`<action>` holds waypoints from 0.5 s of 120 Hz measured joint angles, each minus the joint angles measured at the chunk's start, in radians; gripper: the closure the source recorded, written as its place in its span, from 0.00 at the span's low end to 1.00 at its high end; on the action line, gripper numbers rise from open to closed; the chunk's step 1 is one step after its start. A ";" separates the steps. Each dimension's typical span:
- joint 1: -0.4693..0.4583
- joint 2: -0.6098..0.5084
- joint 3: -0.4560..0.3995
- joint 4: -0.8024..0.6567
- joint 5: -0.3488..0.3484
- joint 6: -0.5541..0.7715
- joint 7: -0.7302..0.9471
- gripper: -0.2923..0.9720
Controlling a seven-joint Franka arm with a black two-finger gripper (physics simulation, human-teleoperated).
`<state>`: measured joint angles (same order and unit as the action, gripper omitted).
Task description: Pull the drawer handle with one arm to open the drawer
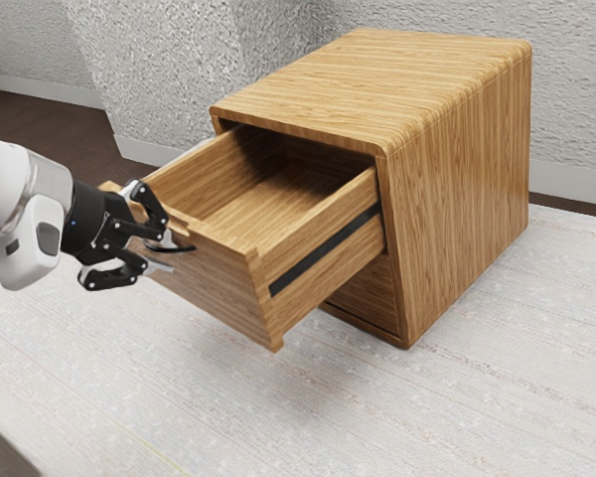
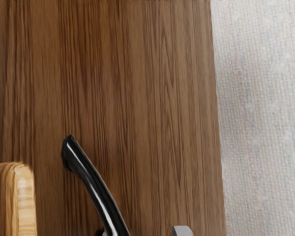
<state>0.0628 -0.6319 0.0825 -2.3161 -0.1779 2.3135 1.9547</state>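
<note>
A wooden cabinet stands on the pale floor with its upper drawer pulled well out toward the exterior view's left. My black gripper is at the drawer's front panel, its fingers standing above and below the thin dark handle. The fingers are apart and do not clamp the handle, so the gripper is open. In the wrist view the curved black handle lies close on the wood-grain drawer front, and one grey fingertip shows beside it with a gap between them.
A black slide rail runs along the drawer's side. Pale carpet spreads in front of and beside the cabinet. A rough grey wall rises behind it, with dark floor at the back left.
</note>
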 joint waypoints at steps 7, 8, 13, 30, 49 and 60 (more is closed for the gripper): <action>0.000 -0.001 0.000 0.002 0.002 -0.008 -0.003 0.69; 0.000 -0.001 0.000 0.002 0.002 -0.009 -0.003 0.69; -0.001 -0.005 0.000 0.003 0.004 -0.016 -0.006 0.69; -0.001 -0.026 0.000 0.045 0.008 -0.061 -0.014 0.60; 0.002 0.059 -0.031 0.525 0.077 -0.317 -0.073 0.51; 0.002 0.306 -0.078 0.990 0.181 -0.601 -0.271 0.41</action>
<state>0.0646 -0.3256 0.0040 -1.3264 0.0033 1.7128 1.6841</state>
